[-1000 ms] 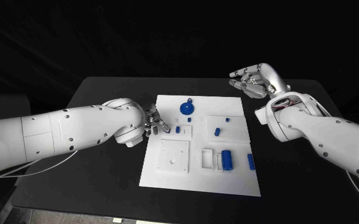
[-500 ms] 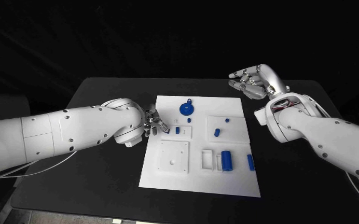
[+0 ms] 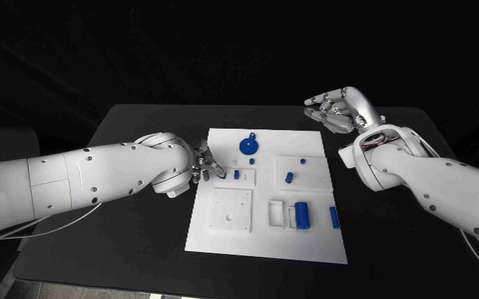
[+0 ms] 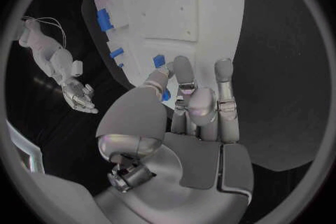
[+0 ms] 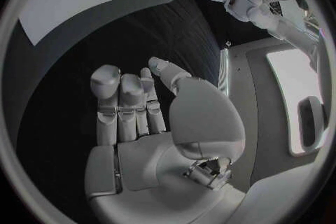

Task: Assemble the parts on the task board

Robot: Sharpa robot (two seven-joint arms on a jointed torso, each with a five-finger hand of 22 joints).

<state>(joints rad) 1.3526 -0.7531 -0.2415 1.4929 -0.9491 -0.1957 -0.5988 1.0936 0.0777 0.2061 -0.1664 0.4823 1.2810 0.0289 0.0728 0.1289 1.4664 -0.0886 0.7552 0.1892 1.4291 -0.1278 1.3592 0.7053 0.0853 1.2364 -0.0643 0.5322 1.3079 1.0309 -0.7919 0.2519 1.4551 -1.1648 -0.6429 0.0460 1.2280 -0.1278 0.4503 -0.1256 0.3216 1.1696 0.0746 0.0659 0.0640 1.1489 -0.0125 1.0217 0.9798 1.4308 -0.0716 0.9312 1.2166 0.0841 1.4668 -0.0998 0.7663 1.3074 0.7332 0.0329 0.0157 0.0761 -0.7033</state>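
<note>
the flat white rectangular task board (image 3: 261, 242) lies in the middle of the black table (image 3: 130, 237), its long side running away from the robot. on it sit small blue plastic parts: a round blue disc with a little tab (image 3: 248, 147) near the far edge, a short blue peg (image 3: 237, 173) in a recessed white frame on the left side, another short blue peg (image 3: 288, 176) in the frame to the right, and nearer the robot a fat blue cylinder (image 3: 302, 214) with a slimmer blue bar (image 3: 334, 216) just beside it.

the silver left hand (image 3: 207, 165) hovers at the board's left edge, just beside the left peg; in the left wrist view its fingers (image 4: 184, 75) lie close together over the board, and whether they pinch anything cannot be told.

the silver right hand (image 3: 339, 109) is raised beyond the board's far right corner, well apart from the parts, fingers loosely curled and holding nothing.
</note>
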